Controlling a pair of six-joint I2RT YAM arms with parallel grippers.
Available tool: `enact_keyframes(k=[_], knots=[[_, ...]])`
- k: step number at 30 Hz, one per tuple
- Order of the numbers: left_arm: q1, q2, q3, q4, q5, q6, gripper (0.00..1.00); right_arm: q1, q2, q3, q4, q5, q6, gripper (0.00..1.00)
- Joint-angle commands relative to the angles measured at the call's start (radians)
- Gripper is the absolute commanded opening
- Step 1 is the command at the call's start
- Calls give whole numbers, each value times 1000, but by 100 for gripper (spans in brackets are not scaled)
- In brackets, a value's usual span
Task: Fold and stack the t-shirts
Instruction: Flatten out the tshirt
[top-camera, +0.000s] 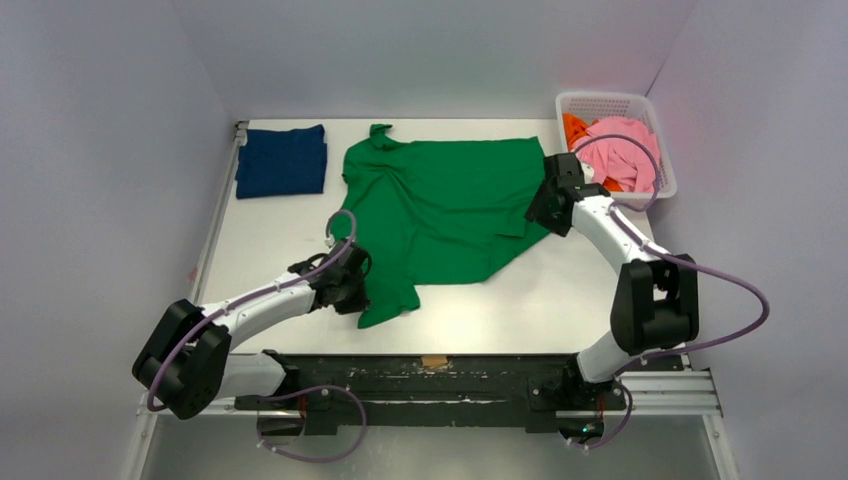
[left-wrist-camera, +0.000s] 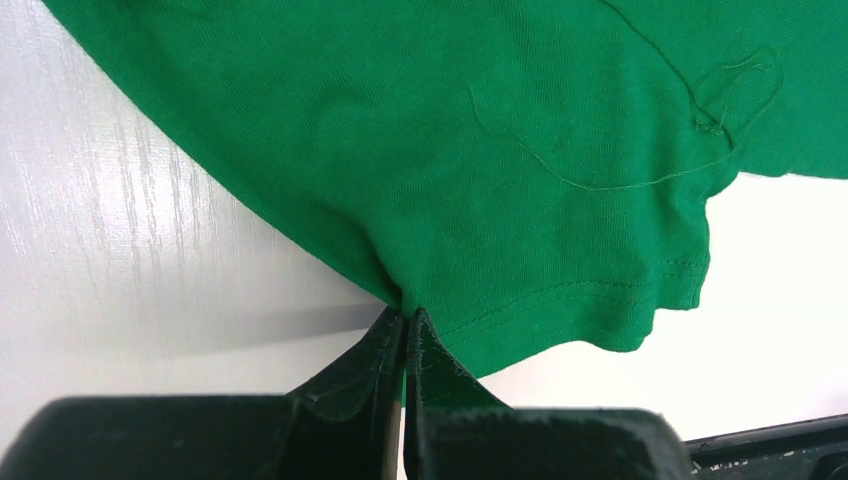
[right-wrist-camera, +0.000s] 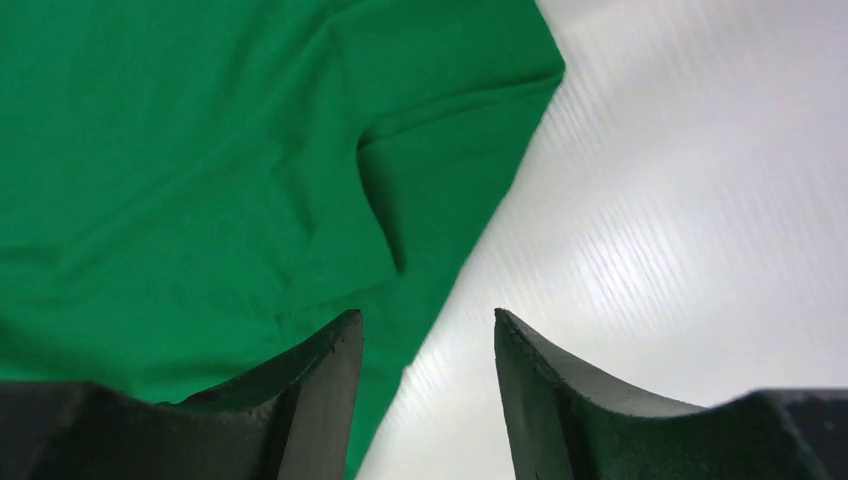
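A bright green t-shirt (top-camera: 440, 205) lies spread and rumpled on the white table. My left gripper (top-camera: 352, 280) is shut on the cloth at its near left sleeve; the left wrist view shows the jaws pinching a fold of the green shirt (left-wrist-camera: 520, 150) at the left gripper's tips (left-wrist-camera: 406, 312). My right gripper (top-camera: 543, 205) is open at the shirt's right edge; in the right wrist view the right gripper (right-wrist-camera: 428, 318) has its left finger over the green cloth (right-wrist-camera: 200, 180) and its right finger over bare table. A folded navy blue t-shirt (top-camera: 282, 160) lies at the far left.
A white mesh basket (top-camera: 664, 170) at the far right holds pink (top-camera: 625, 150) and orange (top-camera: 574, 128) shirts. A dark rail (top-camera: 440, 375) runs along the table's near edge by the arm bases.
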Motion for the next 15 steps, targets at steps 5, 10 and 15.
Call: enact_keyframes(k=[5,10,15], knots=[[-1,23,1,-11,-18,16,0,-40,183,48,247,-264,-46,43],[-1,23,-2,-18,-25,13,0,-42,257,93,225,-257,-58,36],[-1,24,3,-30,-31,15,0,-44,253,83,192,-191,-60,36]])
